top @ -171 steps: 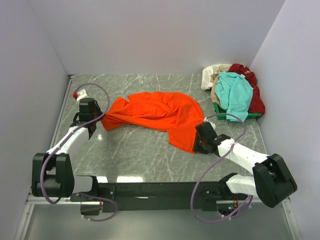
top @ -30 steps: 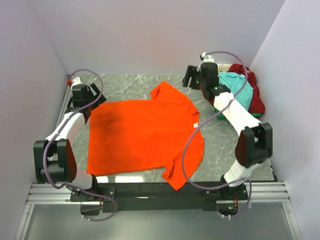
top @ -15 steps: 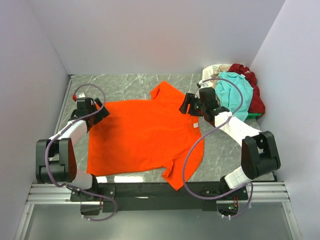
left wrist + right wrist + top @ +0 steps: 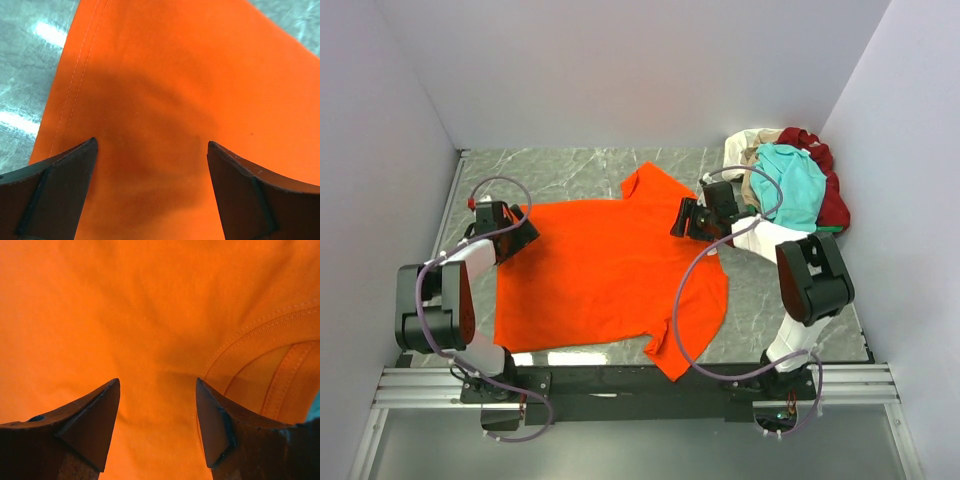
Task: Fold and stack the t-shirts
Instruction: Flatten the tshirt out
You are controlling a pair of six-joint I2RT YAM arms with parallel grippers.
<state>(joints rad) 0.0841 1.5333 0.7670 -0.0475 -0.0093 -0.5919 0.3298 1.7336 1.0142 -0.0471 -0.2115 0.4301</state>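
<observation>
1. orange shirt (image 4: pixel 610 270) lay spread flat on the marble table (image 4: pixel 580 170), with its hem to the left and its neck to the right.
2. one sleeve pointed toward the far wall, and the other reached past the table's near edge.
3. a small white label (image 4: pixel 712 250) showed at the neck.
4. my left gripper (image 4: pixel 152 145) hung low over the far left corner of the shirt, by the hem.
5. its jaws stood wide apart with nothing between them, and only orange cloth lay below. the stitched hem line ran just left of my left finger.
6. my right gripper (image 4: pixel 157 382) hung low over the shirt's neck end, fingers well parted and holding nothing.
7. the ribbed collar (image 4: pixel 260 340) curved just to the right of my right finger.
8. i could not tell whether either set of tips touched the cloth.
9. the other shirts sat heaped in the far right corner, apart from the orange one: a teal shirt (image 4: pixel 790 185) on top, a dark red shirt (image 4: pixel 832 200) behind it and a cream shirt (image 4: pixel 745 150) at the far left.
10. a green edge (image 4: pixel 820 231) showed under that heap.
</observation>
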